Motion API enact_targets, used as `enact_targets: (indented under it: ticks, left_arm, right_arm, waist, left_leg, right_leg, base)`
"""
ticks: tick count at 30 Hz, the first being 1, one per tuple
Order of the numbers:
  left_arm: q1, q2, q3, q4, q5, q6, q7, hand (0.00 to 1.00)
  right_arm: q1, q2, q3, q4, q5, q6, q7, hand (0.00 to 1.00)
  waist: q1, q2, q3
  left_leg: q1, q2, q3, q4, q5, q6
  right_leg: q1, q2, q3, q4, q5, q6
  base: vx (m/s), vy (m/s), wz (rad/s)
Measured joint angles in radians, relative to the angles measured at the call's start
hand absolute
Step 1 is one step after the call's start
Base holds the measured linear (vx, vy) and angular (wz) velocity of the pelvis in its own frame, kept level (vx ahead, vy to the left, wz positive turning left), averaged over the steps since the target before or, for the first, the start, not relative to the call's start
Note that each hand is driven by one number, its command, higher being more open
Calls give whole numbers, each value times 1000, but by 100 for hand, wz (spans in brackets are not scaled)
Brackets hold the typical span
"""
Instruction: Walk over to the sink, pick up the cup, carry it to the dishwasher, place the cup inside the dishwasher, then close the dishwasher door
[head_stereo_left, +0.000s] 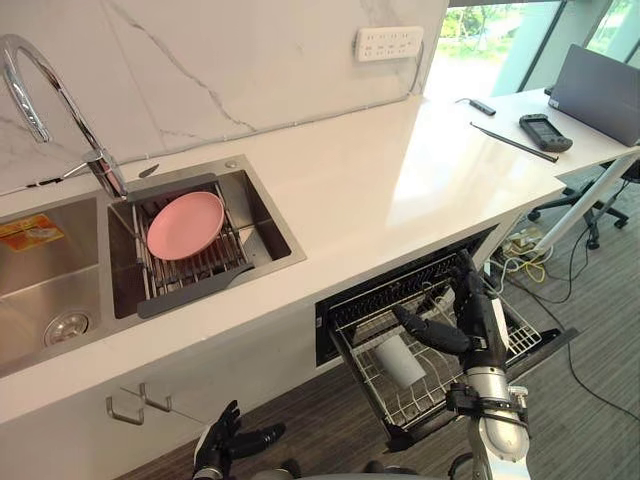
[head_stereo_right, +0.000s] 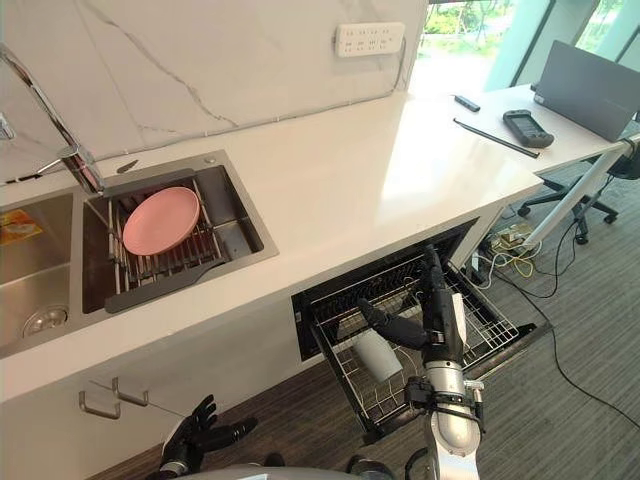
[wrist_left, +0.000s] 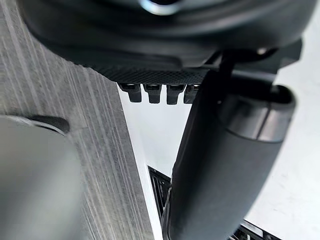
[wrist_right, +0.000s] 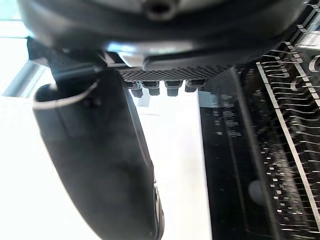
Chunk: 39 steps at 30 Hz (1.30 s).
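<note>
A white cup (head_stereo_left: 400, 360) lies on its side in the pulled-out wire rack (head_stereo_left: 440, 392) of the open dishwasher under the counter. My right hand (head_stereo_left: 478, 318) is open just right of the cup, fingers pointing up and thumb reaching toward it without touching. The right wrist view has that thumb (wrist_right: 100, 160) over the white counter. My left hand (head_stereo_left: 225, 440) hangs low near the floor in front of the cabinet, open and holding nothing. Its thumb (wrist_left: 225, 160) shows over the white cabinet front in the left wrist view.
The dishwasher door (head_stereo_left: 548, 345) lies folded down under the rack. A sink (head_stereo_left: 268, 222) holds a pink plate (head_stereo_left: 185, 225) on a drying rack, with a faucet (head_stereo_left: 60, 90) behind. A desk with a laptop (head_stereo_left: 600, 90), a chair base (head_stereo_left: 590, 215) and floor cables stand to the right.
</note>
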Motion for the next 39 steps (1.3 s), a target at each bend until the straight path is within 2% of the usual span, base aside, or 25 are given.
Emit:
enact_targets:
  ticks: [1, 4, 6, 8, 11, 12, 14, 16, 17, 18, 19, 21, 22, 23, 24, 25, 26, 27, 30, 33, 36, 37, 38, 39]
  left_arm:
    - [0, -2, -2, 4, -1, 0, 3, 100]
    - [1, 1, -17, 4, -1, 0, 15, 100]
    - [3, 1, -14, 8, -1, -1, 23, 100]
    - [1, 1, -10, 3, 0, -1, 20, 100]
    - [13, -19, 26, -7, 6, 1, 16, 100]
    - [27, -23, 31, -10, 19, -2, 17, 100]
    - [48, -44, 49, -11, 16, -3, 15, 100]
    - [53, -53, 70, -9, 13, -4, 13, 100]
    - [52, -51, 76, -5, 16, -4, 10, 100]
    - [50, -55, 81, -2, 19, -4, 10, 100]
    - [57, -64, 80, 2, 22, -2, 10, 100]
    - [64, -60, 82, -4, 37, -4, 1, 100]
    - [59, -56, 82, -4, 68, -4, -7, 100]
    - [52, -54, 82, -5, 94, -4, -10, 100]
    - [49, -58, 79, -12, 118, -4, -12, 100]
    - [49, -57, 69, -17, 132, -4, -11, 100]
    - [52, -53, 71, -18, 137, -5, -10, 100]
    - [64, -41, 69, -18, 140, -3, -3, 100]
    - [74, -15, 43, -14, 144, -3, 1, 100]
    - [74, -9, 35, -11, 155, -3, 3, 100]
    - [70, 1, 13, -11, 155, -3, 2, 100]
    - [65, 10, 2, -12, 154, -3, 0, 100]
    - [65, 12, 2, -12, 152, -3, -1, 100]
    - [65, 14, 2, -11, 150, -2, 0, 100]
  right_arm:
    - [-1, -7, 3, -8, 3, -1, -6, 100]
    - [-7, -22, 34, -5, 8, -6, -39, 100]
    - [-33, -26, 71, 25, 8, -11, -69, 100]
    - [-74, -26, 88, 44, 6, -11, -95, 100]
    - [-130, -26, 92, 56, 3, -11, -118, 100]
    - [-138, -26, 92, 58, 3, -11, -116, 100]
    - [-143, -23, 93, 55, 7, -7, -105, 100]
    - [-140, -24, 90, 47, 8, -7, -99, 100]
    - [-139, -25, 90, 44, 10, -8, -95, 100]
    - [-133, -29, 83, 36, 12, -8, -93, 100]
    - [-113, -41, 65, 34, 12, -2, -100, 100]
    - [-94, -41, 57, 33, 10, 3, -115, 100]
    - [-82, -39, 36, 25, 7, 5, -139, 100]
    - [-80, -42, 18, 21, 7, 8, -161, 100]
    - [-80, -47, -12, 21, 8, 27, -187, 100]
    - [-74, -40, -30, 16, 1, 38, -212, 100]
    - [-53, -22, -44, 4, 0, 37, -223, 100]
    - [-37, -6, -51, 0, 1, 37, -235, 100]
    - [-31, -6, -50, 0, 0, 48, -251, 100]
    - [-31, -6, -52, 3, -1, 48, -276, 100]
    - [-30, -6, -48, 8, -2, 50, -283, 100]
    - [-33, -5, -40, 8, -11, 52, -284, 100]
    - [-34, -6, -32, 8, -18, 54, -285, 100]
    - [-34, -7, -22, 8, -27, 58, -288, 100]
  waist:
    - [0, -1, 0]
    - [3, 7, -5]
    - [25, 7, -2]
    - [41, 8, 3]
    - [67, 29, 27]
    - [66, 39, 29]
    - [70, 56, 30]
    - [68, 62, 27]
    - [65, 48, 22]
    - [55, 50, 22]
    - [47, 75, 1]
    - [42, 57, -24]
    - [23, 47, -38]
    - [11, 49, -38]
    - [8, 58, -44]
    - [14, 57, -43]
    - [13, 58, -44]
    - [10, 45, -43]
    - [4, 24, -44]
    - [-6, 24, -44]
    - [-10, 22, -40]
    - [-10, 12, -32]
    - [-9, 4, -27]
    - [-8, 3, -22]
  left_leg:
    - [-4, -10, -16, 15, -5, 3]
    - [-18, -13, -65, 33, 4, 12]
    - [-28, 0, -95, 46, 8, 12]
    - [-61, 5, -108, 76, 8, 11]
    - [-108, 14, -109, 157, -2, -4]
    - [-115, 24, -72, 168, -11, -10]
    - [-127, 54, -8, 197, -56, -2]
    - [-131, 67, 52, 178, -56, -1]
    - [-125, 69, 91, 160, -53, 13]
    - [-138, 94, 165, 205, -65, 45]
    - [-144, 106, 200, 217, -67, 29]
    - [-142, 92, 232, 183, -70, 40]
    - [-132, 90, 320, 147, -66, 64]
    - [-120, 93, 378, 125, -35, 71]
    - [-107, 73, 355, 82, 18, 24]
    - [-81, 44, 320, 30, 40, 30]
    - [-70, 34, 307, 14, 46, 31]
    - [-51, 21, 289, -6, 49, 34]
    - [-32, -1, 277, -43, 57, 42]
    - [-19, -17, 252, -69, 67, 51]
    - [-21, -20, 217, -51, 50, 53]
    - [-22, -32, 191, -28, 39, 62]
    - [-21, -38, 181, -19, 31, 69]
    - [-18, -43, 163, -8, 21, 75]
  right_leg:
    - [-1, -15, -15, 28, -20, 3]
    - [23, -21, -61, 18, -24, 4]
    - [62, 4, -80, -29, -3, 0]
    - [71, 26, -33, -72, 17, -3]
    - [97, 40, -38, -119, 46, -11]
    - [105, 38, -52, -119, 47, -12]
    - [113, 49, -59, -130, 51, -17]
    - [114, 54, -64, -159, 45, -12]
    - [112, 42, -66, -178, 47, -9]
    - [112, 33, -89, -178, 52, -8]
    - [117, 28, -135, -148, 43, 7]
    - [120, 4, -172, -156, 48, 20]
    - [128, -27, -230, -164, 61, 36]
    - [139, -46, -268, -160, 59, 45]
    - [150, -63, -281, -146, 50, 55]
    - [164, -75, -270, -136, 50, 55]
    - [173, -80, -261, -132, 50, 55]
    - [184, -86, -241, -125, 50, 54]
    - [186, -100, -209, -111, 49, 53]
    - [170, -119, -193, -53, 46, 49]
    - [107, -155, -132, 127, 46, 46]
    - [56, -190, -87, 267, 56, 32]
    - [34, -203, -68, 324, 67, 18]
    - [3, -216, -35, 404, 92, -17]
  base:
    - [19, -36, 50]
    - [40, -35, 54]
    - [36, -49, 41]
    - [-10, -17, 39]
    - [-71, 1, 30]
    - [-104, 19, 26]
    - [-162, 26, 13]
    - [-95, 6, 15]
    - [5, 35, 35]
    - [43, 66, 71]
    - [54, 46, 73]
    - [120, 75, 80]
    - [194, 133, 128]
    - [238, 196, 166]
    - [179, 195, 143]
    - [167, 183, 109]
    - [130, 140, 71]
    - [75, 72, 38]
    - [53, 49, 13]
    - [18, 24, 23]
    - [19, 31, 39]
    - [22, 38, 57]
    - [31, 39, 58]
    - [37, 17, 60]
